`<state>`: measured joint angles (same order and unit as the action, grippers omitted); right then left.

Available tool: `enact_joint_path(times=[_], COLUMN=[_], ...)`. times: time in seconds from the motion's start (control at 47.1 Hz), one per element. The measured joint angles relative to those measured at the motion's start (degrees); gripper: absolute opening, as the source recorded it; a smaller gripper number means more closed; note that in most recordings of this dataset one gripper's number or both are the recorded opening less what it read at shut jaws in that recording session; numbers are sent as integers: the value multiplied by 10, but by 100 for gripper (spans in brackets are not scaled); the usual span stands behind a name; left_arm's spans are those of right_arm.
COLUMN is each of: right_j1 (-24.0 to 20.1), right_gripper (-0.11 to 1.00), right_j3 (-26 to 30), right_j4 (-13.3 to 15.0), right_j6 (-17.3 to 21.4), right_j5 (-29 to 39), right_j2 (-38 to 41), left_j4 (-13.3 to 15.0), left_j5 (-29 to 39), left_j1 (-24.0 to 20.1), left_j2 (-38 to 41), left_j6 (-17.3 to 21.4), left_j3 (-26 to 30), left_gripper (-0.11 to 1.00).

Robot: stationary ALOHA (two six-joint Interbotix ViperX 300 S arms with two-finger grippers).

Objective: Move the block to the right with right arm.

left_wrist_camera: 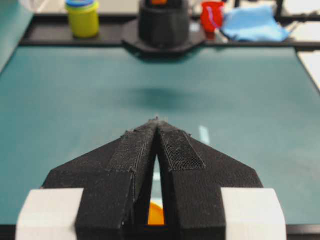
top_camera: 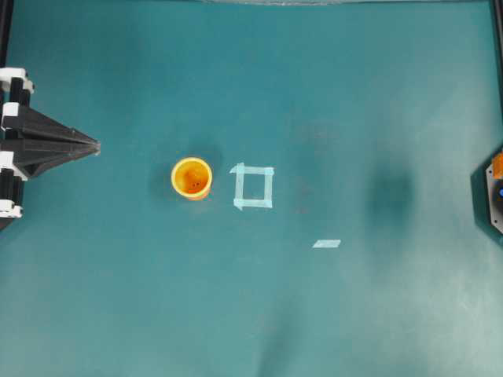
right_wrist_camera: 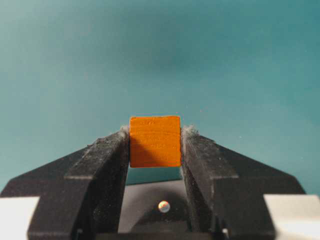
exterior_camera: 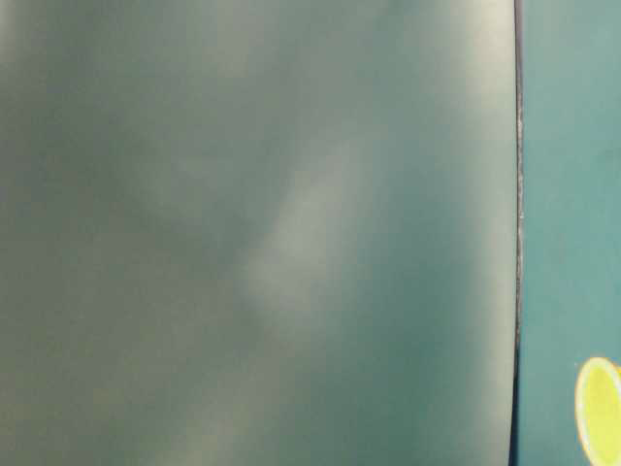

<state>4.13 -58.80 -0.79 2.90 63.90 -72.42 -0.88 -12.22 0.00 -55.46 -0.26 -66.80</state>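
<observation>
Right gripper [right_wrist_camera: 155, 142] clamps the block [right_wrist_camera: 155, 141] between its two black fingers [right_wrist_camera: 107, 165], one pad touching each side face, block sitting at the fingertips with its orange face square to the right wrist camera. Teal worktop [right_wrist_camera: 160, 60] lies behind it, block clear of the surface. Overhead, just a sliver of the right arm [top_camera: 495, 192] shows at the right edge, well apart from everything else. Left gripper [top_camera: 96, 146] sits at the left edge, fingers [left_wrist_camera: 177, 150] pressed together to a point, nothing between them. Yellow-orange cup [top_camera: 192, 178] stands upright near centre, just beside the pale blue tape square [top_camera: 253, 187]; short tape strip [top_camera: 326, 243] lies apart, toward the right.
</observation>
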Motion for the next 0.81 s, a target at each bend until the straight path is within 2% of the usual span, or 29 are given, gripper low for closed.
enact_joint_path(times=[0.806], right_j1=[0], right_gripper=[40], right_j3=[0], right_j4=[0], right_j6=[0], right_j5=[-1], right_j2=[-1], left_j4=[1], left_j5=[8], left_j1=[0], left_j2=[1], left_j6=[0], left_j3=[0], left_gripper=[0])
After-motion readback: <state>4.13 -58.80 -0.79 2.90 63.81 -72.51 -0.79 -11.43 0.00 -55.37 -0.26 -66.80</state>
